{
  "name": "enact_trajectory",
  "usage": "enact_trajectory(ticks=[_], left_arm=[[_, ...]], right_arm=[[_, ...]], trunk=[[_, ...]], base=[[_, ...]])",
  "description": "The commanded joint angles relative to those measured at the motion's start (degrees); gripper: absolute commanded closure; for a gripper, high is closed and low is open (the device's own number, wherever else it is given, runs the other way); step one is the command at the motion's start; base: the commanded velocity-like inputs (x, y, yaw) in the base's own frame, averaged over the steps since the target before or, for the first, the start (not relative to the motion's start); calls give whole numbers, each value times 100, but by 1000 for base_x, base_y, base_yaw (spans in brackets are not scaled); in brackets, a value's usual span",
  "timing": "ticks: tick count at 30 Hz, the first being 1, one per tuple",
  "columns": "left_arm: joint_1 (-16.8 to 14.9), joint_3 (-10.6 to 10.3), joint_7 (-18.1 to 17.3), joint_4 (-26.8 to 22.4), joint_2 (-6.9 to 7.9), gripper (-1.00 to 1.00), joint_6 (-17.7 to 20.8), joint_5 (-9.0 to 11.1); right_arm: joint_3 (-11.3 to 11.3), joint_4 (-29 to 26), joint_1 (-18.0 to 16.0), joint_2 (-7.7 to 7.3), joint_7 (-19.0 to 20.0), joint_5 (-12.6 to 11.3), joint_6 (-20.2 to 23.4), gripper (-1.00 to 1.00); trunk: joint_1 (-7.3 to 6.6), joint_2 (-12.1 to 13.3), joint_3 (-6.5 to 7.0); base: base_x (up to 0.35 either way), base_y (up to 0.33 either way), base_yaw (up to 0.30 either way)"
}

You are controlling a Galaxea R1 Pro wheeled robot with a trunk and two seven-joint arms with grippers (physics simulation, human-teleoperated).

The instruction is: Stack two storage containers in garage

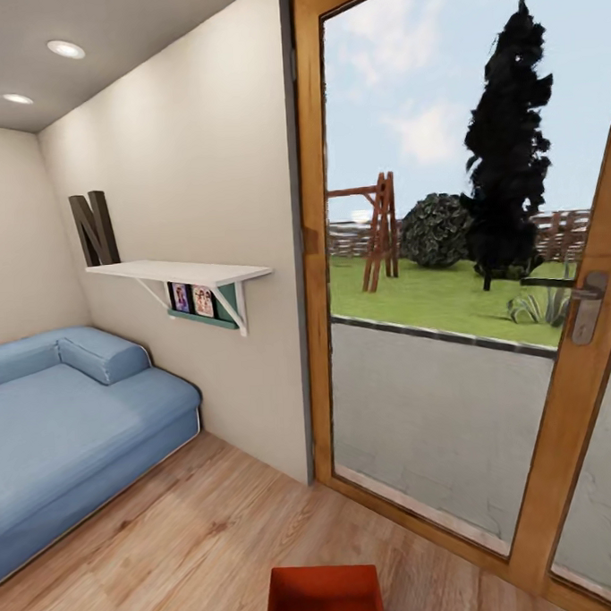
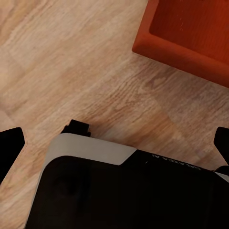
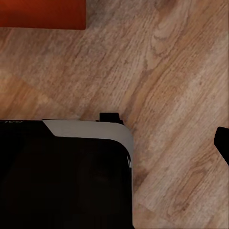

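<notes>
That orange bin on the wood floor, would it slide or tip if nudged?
The orange bin probably slides rather than tips: it sits low and flat on smooth wood floor. Its straight walls look rigid; open and seemingly empty, it is likely light.

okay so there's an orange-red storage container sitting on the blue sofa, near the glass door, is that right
Not quite. The orange-red storage container sits on the wood-plank floor, not on the blue sofa, which lies off to the left. The head view shows it. It is near the glass door, as you said.
</notes>
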Motion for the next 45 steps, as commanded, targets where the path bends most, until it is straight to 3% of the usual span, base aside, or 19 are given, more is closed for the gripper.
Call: enact_trajectory(ticks=[1, 32, 45], left_arm=[[-4, -49, 19, 2, 0, -100, -16, 43], [-4, -37, 19, 2, 18, -100, -16, 51], [-4, -50, 19, -35, 49, -100, -22, -7]], right_arm=[[49, 18, -8, 5, -9, -55, -34, -100], [12, 18, -8, 24, -34, -59, -41, -100], [32, 18, -8, 22, -16, -72, -30, -100]], trunk=[[1, -6, -8], [1, -6, -10], [1, -6, -118]], base=[[0, 24, 0], [0, 2, -21], [0, 0, 0]])
